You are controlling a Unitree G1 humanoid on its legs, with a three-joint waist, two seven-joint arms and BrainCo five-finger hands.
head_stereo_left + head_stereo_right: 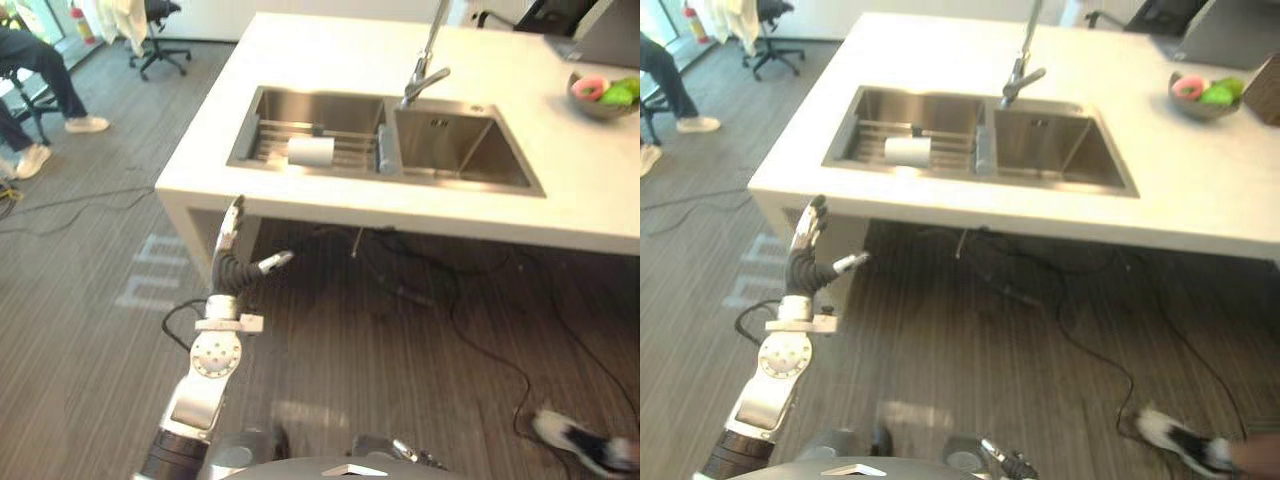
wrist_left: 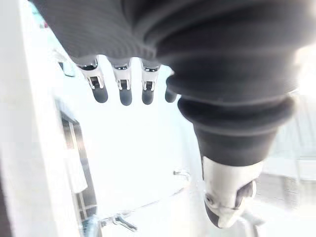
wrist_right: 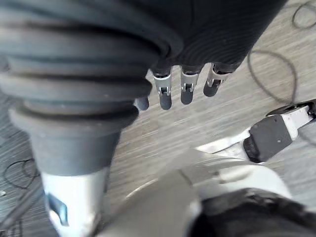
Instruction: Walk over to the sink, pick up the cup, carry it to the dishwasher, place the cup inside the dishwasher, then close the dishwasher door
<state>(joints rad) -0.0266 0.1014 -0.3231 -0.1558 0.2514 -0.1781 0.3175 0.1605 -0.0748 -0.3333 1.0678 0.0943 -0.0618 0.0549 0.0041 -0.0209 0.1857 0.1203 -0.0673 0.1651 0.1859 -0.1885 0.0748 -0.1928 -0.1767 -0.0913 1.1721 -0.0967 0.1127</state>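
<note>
A white cup (image 1: 310, 151) lies on its side on the wire rack in the left basin of the steel sink (image 1: 455, 178), set in a white counter (image 1: 330, 205). My left hand (image 1: 233, 250) is raised in front of the counter's near left corner, below and short of the sink, fingers straight and thumb spread, holding nothing. The left wrist view shows its fingers (image 2: 123, 86) straight with the sink and tap beyond. My right hand (image 3: 182, 84) hangs low over the floor with fingers relaxed and nothing in it.
A tall tap (image 1: 425, 70) stands between the two basins. A grey bowl of fruit (image 1: 603, 93) sits on the counter's far right. Office chairs (image 1: 158, 35) and a seated person's legs (image 1: 45, 90) are at the far left. Cables (image 1: 470, 330) trail under the counter.
</note>
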